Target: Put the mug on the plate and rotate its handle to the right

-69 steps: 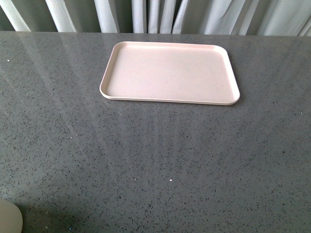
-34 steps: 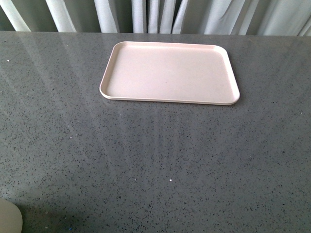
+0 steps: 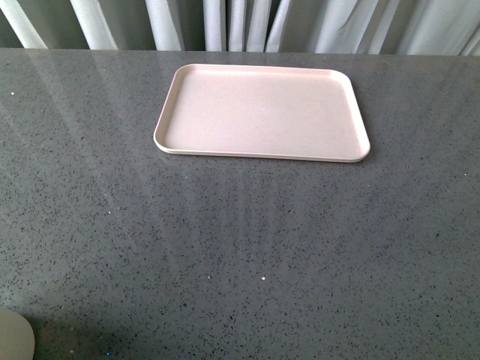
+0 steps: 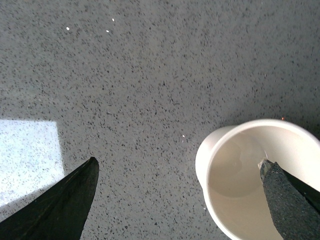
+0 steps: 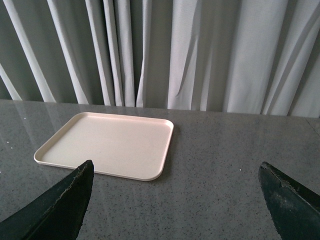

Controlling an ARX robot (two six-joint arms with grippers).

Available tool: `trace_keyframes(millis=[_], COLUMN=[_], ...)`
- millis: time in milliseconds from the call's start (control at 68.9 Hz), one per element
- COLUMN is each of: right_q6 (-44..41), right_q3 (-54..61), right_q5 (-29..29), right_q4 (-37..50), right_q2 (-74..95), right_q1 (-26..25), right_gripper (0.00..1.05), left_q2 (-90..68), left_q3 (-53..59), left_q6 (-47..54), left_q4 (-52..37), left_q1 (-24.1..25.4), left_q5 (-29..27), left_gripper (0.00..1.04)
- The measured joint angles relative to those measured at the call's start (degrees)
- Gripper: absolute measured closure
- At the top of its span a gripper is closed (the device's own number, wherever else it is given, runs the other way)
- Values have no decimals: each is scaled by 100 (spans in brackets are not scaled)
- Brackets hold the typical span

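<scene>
you have the flat pale pink rectangular plate, low raised rim all round, lying bare on the dark grey speckled stone bench, toward the far side and near the middle in the front view. the cream-white cylindrical mug stands upright on the bench at the near left corner of that view, where only a sliver of it shows, well apart from the plate. your left fingers are spread wide above it: one black finger hangs over the mug's open mouth and the other over bench outside it, so the mug's near wall lies between them. whether either finger touches the mug cannot be told. your right fingers are likewise wide apart and hold nothing, raised over the bench with the plate beyond them. a pale pleated curtain hangs behind the bench. a bright patch of light falls on the bench beside the left fingers.
</scene>
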State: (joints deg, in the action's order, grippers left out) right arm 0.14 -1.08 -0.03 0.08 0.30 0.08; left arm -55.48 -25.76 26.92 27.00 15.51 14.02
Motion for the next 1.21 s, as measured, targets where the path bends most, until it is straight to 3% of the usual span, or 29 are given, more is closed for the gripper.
trace_keyframes(millis=[1162,1205], right_q6=[0,0], right_q3=[0,0], right_q5=[0,2], right_q4=[0,0], right_q2=[0,0], right_q1=[2,2], right_gripper=[9,9], left_q2=[-1792,-1834], left_q3=[256,275], left_q6=[632,632], left_q4=[-1226,-1272], left_q1=[-149,-192], left_q5=[-116,-153], left_gripper=[9,13])
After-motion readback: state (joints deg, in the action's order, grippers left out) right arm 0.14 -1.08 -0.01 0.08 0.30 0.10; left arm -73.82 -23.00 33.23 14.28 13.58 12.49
